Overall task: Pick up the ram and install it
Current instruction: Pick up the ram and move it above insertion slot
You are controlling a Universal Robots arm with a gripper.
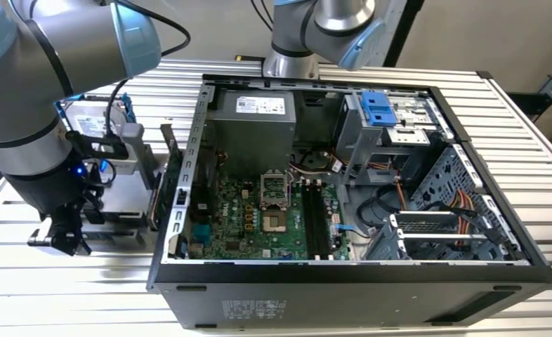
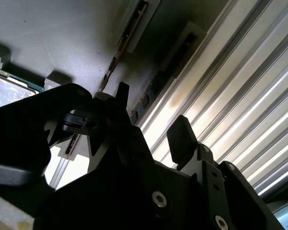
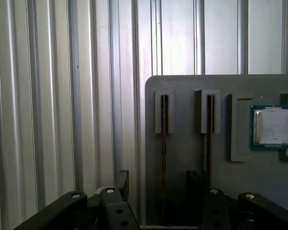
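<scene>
Two ram sticks stand on edge in slots of a grey holder tray (image 3: 182,91). In the first wrist view one ram stick (image 3: 164,139) runs down between my fingers and the other ram stick (image 3: 209,134) lies just outside one finger. My gripper (image 3: 158,184) is open and straddles the first stick without touching it. In the second wrist view the same stick (image 2: 152,90) sits between the two black fingertips of the gripper (image 2: 151,115). In the exterior view the gripper (image 1: 62,237) hangs low over the tray at the exterior view's left, beside the open computer case (image 1: 192,210).
A square silver CPU chip (image 3: 273,125) lies in a recess of the tray beside the sticks. The motherboard's long black slots (image 1: 315,217) are inside the case. A dark card (image 1: 166,175) stands upright between tray and case. A second arm's base (image 1: 300,42) is behind the case.
</scene>
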